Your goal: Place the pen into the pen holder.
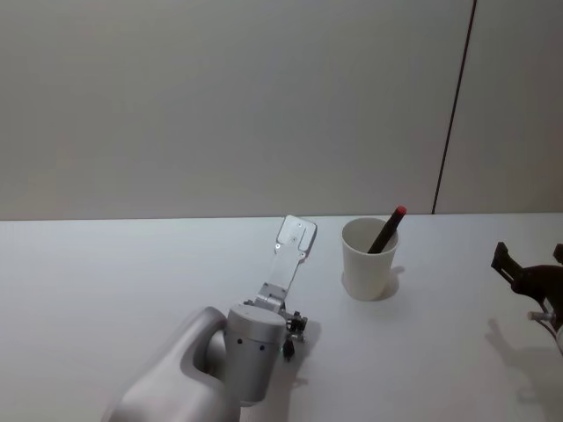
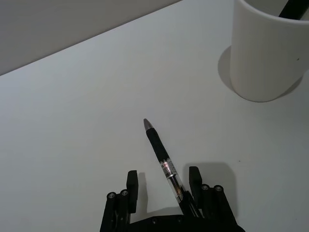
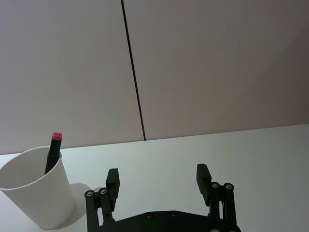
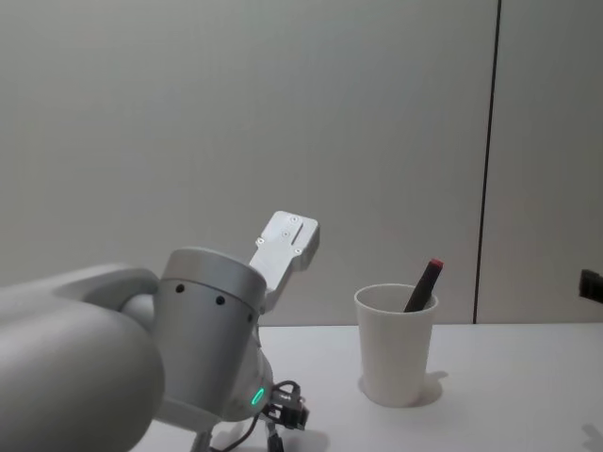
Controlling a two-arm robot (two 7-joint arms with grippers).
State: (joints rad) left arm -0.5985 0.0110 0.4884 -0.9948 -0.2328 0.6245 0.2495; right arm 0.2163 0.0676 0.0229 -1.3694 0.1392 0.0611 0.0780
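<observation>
I have the left claw (image 2: 162, 172) spread around the pen (image 2: 158, 145); the cup (image 2: 263, 58) nearby holds a marker (image 1: 388, 230); right claw (image 3: 158, 170) apart.

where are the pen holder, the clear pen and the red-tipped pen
pen holder (image 1: 369, 264) head view, front wall
clear pen (image 2: 158, 147) left wrist view, black grip
red-tipped pen (image 3: 56, 137) right wrist view, red cap

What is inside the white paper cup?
A dark pen with a red end leans against the white paper cup's rim, sticking out. Its lower part and the cup's floor are hidden.
</observation>
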